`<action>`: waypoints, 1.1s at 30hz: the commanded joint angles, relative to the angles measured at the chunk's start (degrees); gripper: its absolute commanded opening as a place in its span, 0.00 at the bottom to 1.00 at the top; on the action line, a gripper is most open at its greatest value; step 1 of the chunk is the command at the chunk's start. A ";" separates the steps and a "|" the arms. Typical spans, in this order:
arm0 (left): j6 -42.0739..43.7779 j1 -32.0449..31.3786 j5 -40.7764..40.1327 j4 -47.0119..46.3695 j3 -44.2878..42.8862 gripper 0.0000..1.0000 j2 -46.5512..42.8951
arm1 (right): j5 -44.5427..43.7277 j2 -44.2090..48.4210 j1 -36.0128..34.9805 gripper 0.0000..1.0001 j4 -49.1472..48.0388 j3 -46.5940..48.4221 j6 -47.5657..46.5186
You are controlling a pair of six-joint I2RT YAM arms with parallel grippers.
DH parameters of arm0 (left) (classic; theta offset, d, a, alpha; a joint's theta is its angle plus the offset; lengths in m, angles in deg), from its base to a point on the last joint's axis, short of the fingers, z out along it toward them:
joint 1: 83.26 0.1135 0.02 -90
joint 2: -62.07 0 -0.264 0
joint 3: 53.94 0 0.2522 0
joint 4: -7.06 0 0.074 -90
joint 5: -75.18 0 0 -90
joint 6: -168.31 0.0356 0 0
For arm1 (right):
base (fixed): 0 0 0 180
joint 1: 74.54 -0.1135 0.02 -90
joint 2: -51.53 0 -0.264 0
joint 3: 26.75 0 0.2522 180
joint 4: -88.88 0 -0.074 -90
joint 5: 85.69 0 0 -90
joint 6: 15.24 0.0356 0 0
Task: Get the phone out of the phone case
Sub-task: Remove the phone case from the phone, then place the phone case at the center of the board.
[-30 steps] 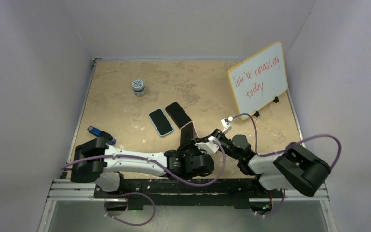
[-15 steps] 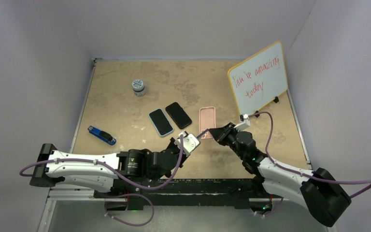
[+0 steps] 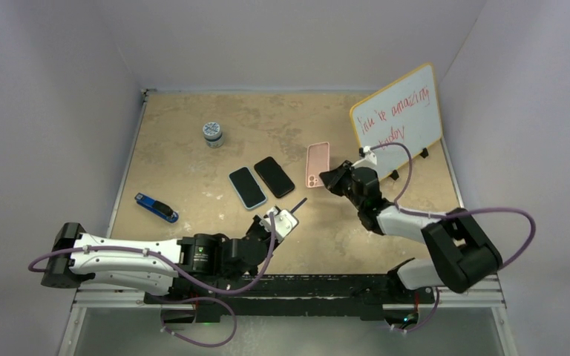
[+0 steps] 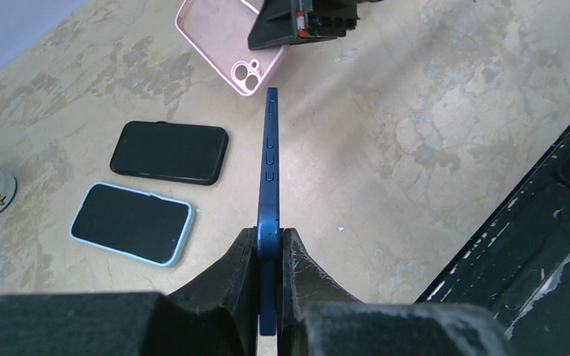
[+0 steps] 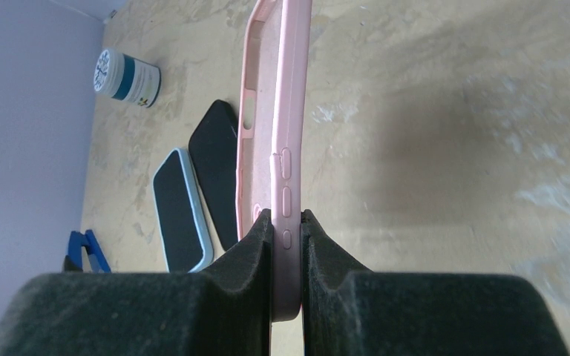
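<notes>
The dark blue phone [image 4: 269, 163] is bare and stands edge-on above the table, with my left gripper [image 4: 269, 239] shut on its lower end. In the top view it shows as a thin dark sliver [image 3: 298, 204] in front of the left gripper [image 3: 288, 213]. The empty pink phone case [image 5: 286, 111] is apart from the phone, and my right gripper [image 5: 287, 222] is shut on its side wall. From above, the case [image 3: 317, 164] hangs at the right gripper [image 3: 329, 176], near the whiteboard. The case's camera cut-out [image 4: 250, 73] faces the left wrist camera.
A black phone [image 3: 274, 176] and a light-blue-cased phone [image 3: 247, 188] lie side by side mid-table. A small jar [image 3: 212, 133] stands behind them. A blue stapler [image 3: 156, 208] lies at the left. A whiteboard [image 3: 397, 119] leans at the back right.
The two grippers have pulled apart. The right one carried the pink case back toward the whiteboard, while the left arm rose a little with the phone.
</notes>
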 commanded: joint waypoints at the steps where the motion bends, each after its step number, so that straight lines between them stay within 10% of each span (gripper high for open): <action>1: 0.77 0.38 -3.78 -6.67 0.48 0.00 0.36 | 2.87 -6.95 0.69 0.00 -2.33 6.86 -4.59; 18: 1.77 9.38 4.91 -14.19 3.66 0.00 4.29 | -1.48 -13.70 1.30 0.37 13.97 17.31 -16.02; 33: 10.98 11.35 4.40 -25.38 5.05 0.00 10.54 | 9.35 10.76 1.18 0.75 18.19 6.77 -6.85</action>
